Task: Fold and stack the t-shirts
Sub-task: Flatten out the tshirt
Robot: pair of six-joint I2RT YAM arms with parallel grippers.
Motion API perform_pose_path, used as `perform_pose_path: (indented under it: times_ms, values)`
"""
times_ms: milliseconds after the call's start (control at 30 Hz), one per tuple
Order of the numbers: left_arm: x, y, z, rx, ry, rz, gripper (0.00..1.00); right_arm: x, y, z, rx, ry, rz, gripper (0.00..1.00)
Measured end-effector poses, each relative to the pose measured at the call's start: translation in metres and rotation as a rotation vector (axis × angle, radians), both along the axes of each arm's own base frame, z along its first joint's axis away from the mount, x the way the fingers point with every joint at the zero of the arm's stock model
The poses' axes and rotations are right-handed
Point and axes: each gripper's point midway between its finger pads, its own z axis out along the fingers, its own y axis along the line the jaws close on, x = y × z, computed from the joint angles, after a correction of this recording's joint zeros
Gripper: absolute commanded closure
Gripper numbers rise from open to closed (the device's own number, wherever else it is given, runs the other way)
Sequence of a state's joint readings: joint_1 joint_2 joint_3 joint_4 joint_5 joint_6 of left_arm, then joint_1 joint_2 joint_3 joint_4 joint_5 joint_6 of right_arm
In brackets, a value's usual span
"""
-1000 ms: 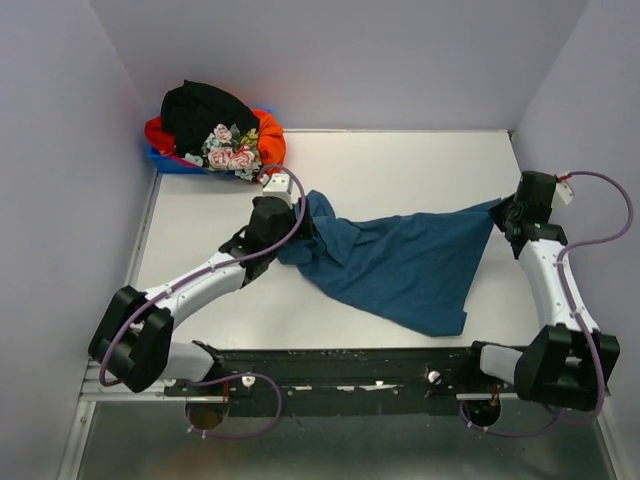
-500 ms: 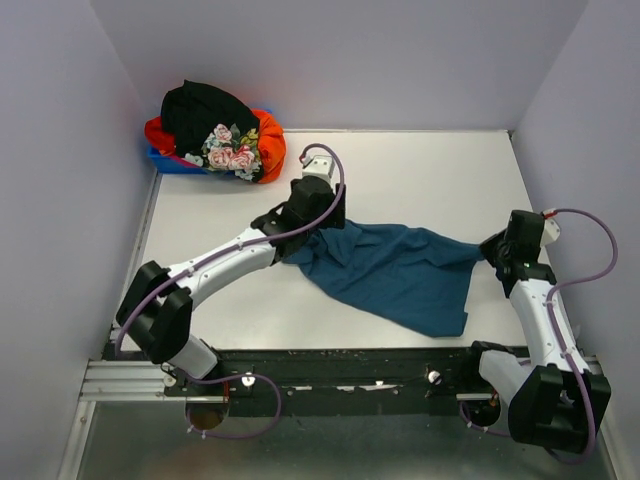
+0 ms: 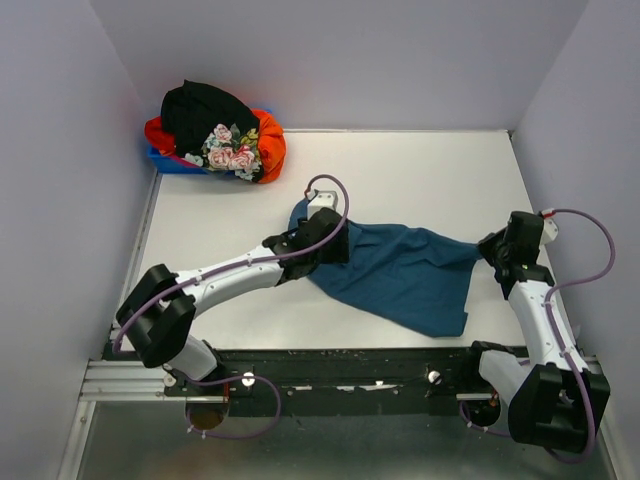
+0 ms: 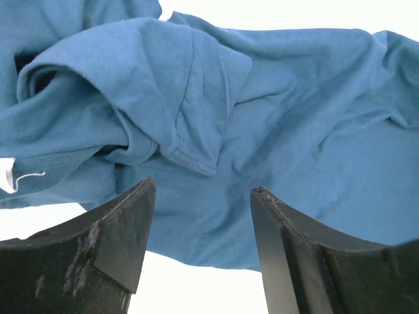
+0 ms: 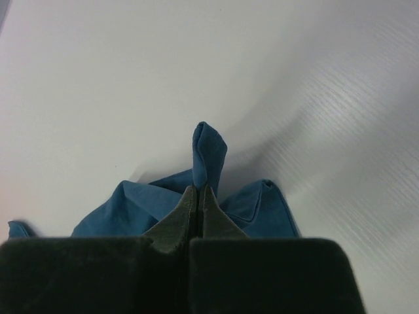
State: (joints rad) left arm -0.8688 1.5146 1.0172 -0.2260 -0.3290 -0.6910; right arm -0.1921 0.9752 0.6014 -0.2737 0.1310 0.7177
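Note:
The dark teal-blue t-shirt (image 3: 400,270) lies crumpled across the middle of the table. My left gripper (image 3: 337,250) hangs over its left end, open and empty. In the left wrist view (image 4: 203,190) the jaws stand wide apart above the bunched cloth (image 4: 275,98). My right gripper (image 3: 490,250) is shut on the shirt's right corner. The right wrist view (image 5: 198,190) shows a fold of the cloth (image 5: 209,147) sticking out past the closed tips. The black (image 3: 205,110), orange-red (image 3: 270,140) and flowered (image 3: 230,152) t-shirts are piled at the far left.
The shirt pile sits in a small blue bin (image 3: 165,162) in the far left corner against the wall. Purple walls close the table at the left, back and right. A black rail (image 3: 350,365) runs along the near edge.
My left gripper moved rightward over the shirt's left end, open, and began to close. My right gripper pulled its corner nearer, then held still.

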Motion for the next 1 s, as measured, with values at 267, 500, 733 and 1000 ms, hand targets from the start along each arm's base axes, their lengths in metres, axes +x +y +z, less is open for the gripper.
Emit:
perform_pose_path:
  times_ms: [267, 500, 733, 1000]
  values:
    - [-0.001, 0.0, -0.018, 0.009, 0.041, 0.023, 0.29, 0.001, 0.002, -0.001, 0.005, -0.006, 0.008, 0.99]
    - [0.009, -0.007, -0.048, 0.042, 0.095, 0.047, 0.37, 0.001, 0.002, 0.002, 0.003, -0.017, 0.008, 0.99]
    - [0.029, -0.012, -0.055, 0.041, 0.106, 0.069, 0.99, 0.0, 0.002, 0.004, 0.001, -0.028, 0.008, 0.99]
    - [0.06, -0.017, -0.027, 0.032, 0.047, 0.063, 1.0, 0.0, 0.002, 0.004, 0.0, -0.028, 0.008, 0.99]
